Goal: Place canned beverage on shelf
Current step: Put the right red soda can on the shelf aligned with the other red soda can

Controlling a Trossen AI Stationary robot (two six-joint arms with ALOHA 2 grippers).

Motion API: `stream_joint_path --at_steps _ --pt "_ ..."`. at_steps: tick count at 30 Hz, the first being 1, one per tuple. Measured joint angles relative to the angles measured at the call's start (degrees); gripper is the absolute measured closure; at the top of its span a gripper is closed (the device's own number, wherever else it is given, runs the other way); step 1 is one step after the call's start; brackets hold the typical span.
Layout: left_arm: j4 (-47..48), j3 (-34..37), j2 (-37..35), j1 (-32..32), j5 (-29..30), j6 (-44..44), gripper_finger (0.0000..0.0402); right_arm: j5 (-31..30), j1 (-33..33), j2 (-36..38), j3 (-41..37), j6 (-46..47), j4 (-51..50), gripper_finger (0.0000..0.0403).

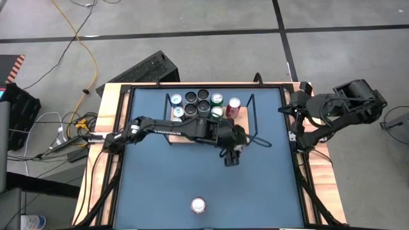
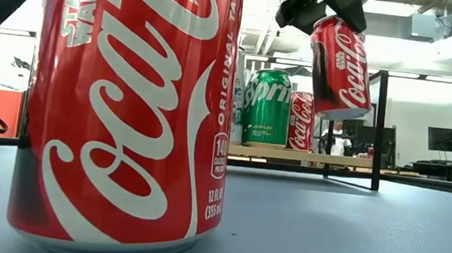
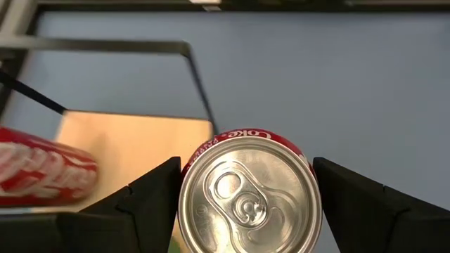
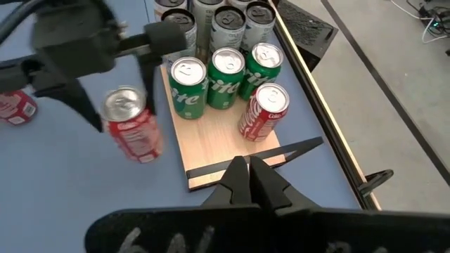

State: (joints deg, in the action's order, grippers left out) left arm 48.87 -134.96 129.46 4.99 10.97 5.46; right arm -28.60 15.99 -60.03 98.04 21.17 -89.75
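Observation:
My left gripper (image 1: 231, 155) reaches over the table's middle and is shut on a red Coca-Cola can (image 2: 340, 64), (image 4: 132, 126). The can hangs over the blue tabletop just off the near edge of the shelf (image 4: 218, 151). The shelf is a light-wood board with a black wire frame (image 1: 254, 118). On the board stand several cans, green Sprite cans (image 4: 226, 76) and a red one (image 4: 264, 111) among them. My right gripper (image 4: 249, 179) waits shut at the table's right edge. My left gripper pinches the can between its two fingers (image 3: 151, 200), one on each side of the can's wall just under the top rim (image 3: 184, 184). The fingers come slanting down from the table's left. The can hangs clear of the table, tilted, its lid (image 3: 249, 197) toward the wrist.
A second red Coca-Cola can (image 1: 199, 205), (image 2: 122, 110) stands upright near the table's front edge. The near right part of the board (image 3: 133, 140) is bare wood. The frame's upright black rail (image 2: 379, 130) stands at the shelf's right side. Black rails edge the blue tabletop.

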Motion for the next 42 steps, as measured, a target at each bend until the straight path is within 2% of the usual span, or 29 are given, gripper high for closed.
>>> stream_joint_path --at_steps 7,11,21,32,38,42 --pt "-3.4 0.0 -0.3 -3.2 0.0 -3.9 0.0127 0.0 0.0 0.1 0.0 0.0 0.0 0.0403" --pt "-3.2 0.0 -0.3 -5.7 -3.3 -4.2 0.0127 0.0 0.0 0.1 0.0 0.0 0.0 0.0403" --pt "-3.0 0.1 -0.3 -11.8 -6.8 -5.7 0.0127 0.0 0.0 0.1 0.0 0.0 0.0 0.0403" --pt "-1.7 0.2 0.1 -12.3 -7.7 -8.5 0.0127 -0.2 0.0 0.1 0.0 -0.2 0.0 0.0403" --pt "-0.9 0.3 3.1 -12.4 -8.7 -8.0 0.0127 -0.6 0.0 0.1 0.0 -0.2 0.0 0.0403" --pt "-1.8 0.2 3.5 -12.4 -6.9 -8.0 0.0127 -1.5 0.0 0.1 0.0 -0.2 -0.1 0.0403"
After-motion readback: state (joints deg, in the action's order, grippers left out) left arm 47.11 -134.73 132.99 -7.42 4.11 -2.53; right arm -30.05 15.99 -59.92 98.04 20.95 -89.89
